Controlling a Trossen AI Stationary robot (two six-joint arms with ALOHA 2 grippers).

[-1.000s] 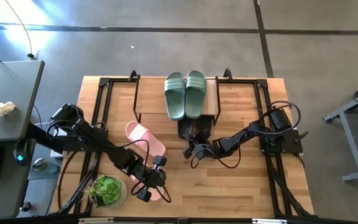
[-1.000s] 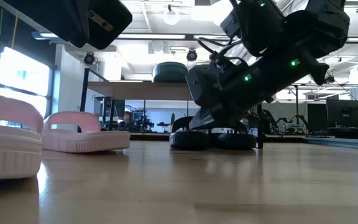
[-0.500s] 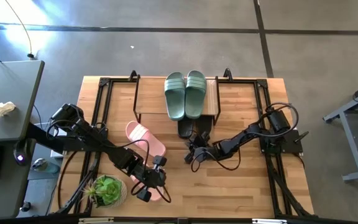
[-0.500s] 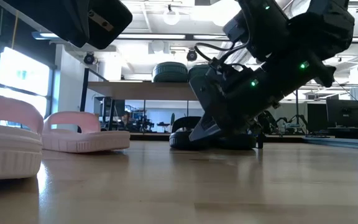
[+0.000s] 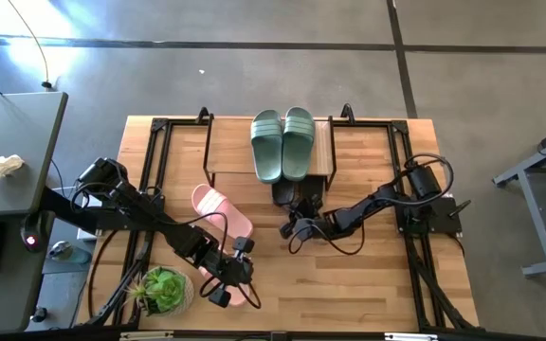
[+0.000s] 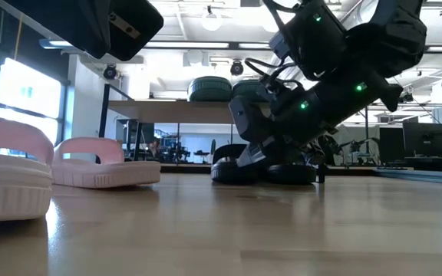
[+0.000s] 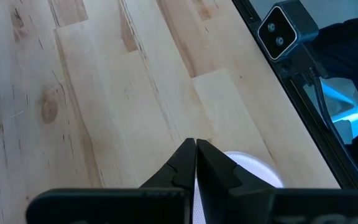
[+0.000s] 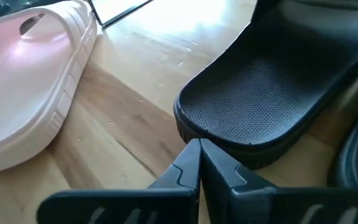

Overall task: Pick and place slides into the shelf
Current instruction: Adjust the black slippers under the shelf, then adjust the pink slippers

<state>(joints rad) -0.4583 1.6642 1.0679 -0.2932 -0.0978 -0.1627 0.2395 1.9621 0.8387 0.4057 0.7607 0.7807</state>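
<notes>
A sage green pair of slides [image 5: 282, 142] lies on the shelf's [image 5: 326, 156] wooden top. The black pair [image 5: 297, 194] lies on the table, partly under the shelf. My right gripper [image 5: 294, 225] is shut, low at the heel end of one black slide [image 8: 272, 99]. One pink slide [image 5: 221, 212] lies flat left of centre. My left gripper [image 7: 196, 149] hangs shut above the other pink slide [image 7: 250, 171], near the table's front edge, and that slide [image 6: 6, 180] rests on its sole. My right gripper has its shut fingertips [image 8: 194, 149] against the outer wall of the black slide's heel end [image 8: 188, 127]. They come slanting down from the table's near right side. The slide lies flat on its sole on the table.
A potted green plant [image 5: 164, 289] stands at the near left corner beside my left arm. Black metal frames [image 5: 154, 170] run along the table's left and right sides. Bare wood lies at the near middle [image 5: 349, 294].
</notes>
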